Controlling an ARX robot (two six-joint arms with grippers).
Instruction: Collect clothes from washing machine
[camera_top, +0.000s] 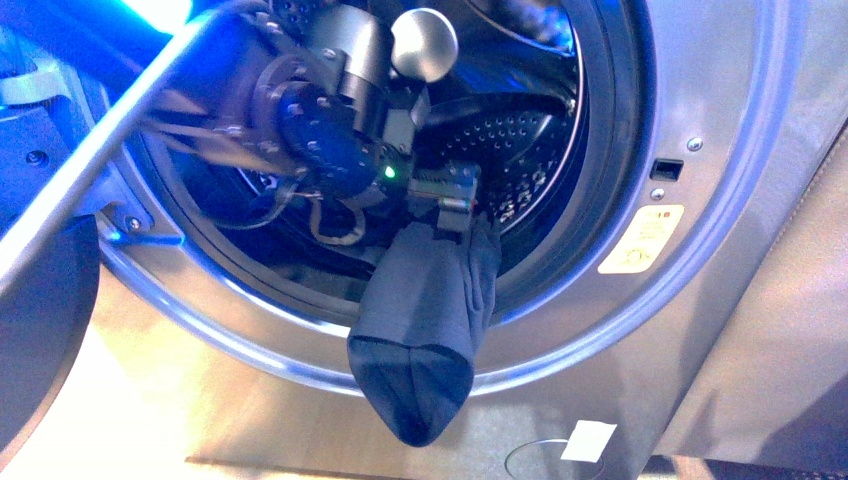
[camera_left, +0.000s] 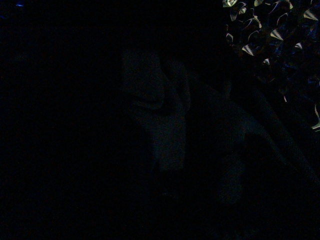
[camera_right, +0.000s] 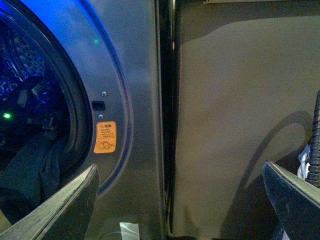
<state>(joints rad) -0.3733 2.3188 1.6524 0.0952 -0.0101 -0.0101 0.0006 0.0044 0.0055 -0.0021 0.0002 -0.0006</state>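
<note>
In the front view my left gripper (camera_top: 450, 205) sits at the mouth of the silver-grey washing machine (camera_top: 700, 90), shut on a dark navy piece of the clothes (camera_top: 425, 320). The garment hangs straight down from the jaws, over the door rim, its hemmed end lowest. The left wrist view is dark. My right gripper (camera_right: 180, 200) is open and holds nothing; it faces the machine's front panel and the side wall beside it. The dark clothes (camera_right: 27, 165) also show in the drum opening in the right wrist view.
The perforated steel drum (camera_top: 520, 140) is lit blue behind the left arm. A yellow warning sticker (camera_top: 641, 238) is on the front panel, with the door latch slot (camera_top: 666, 169) above it. A white tag (camera_top: 589, 440) lies below. A brown panel (camera_right: 240, 125) stands right of the machine.
</note>
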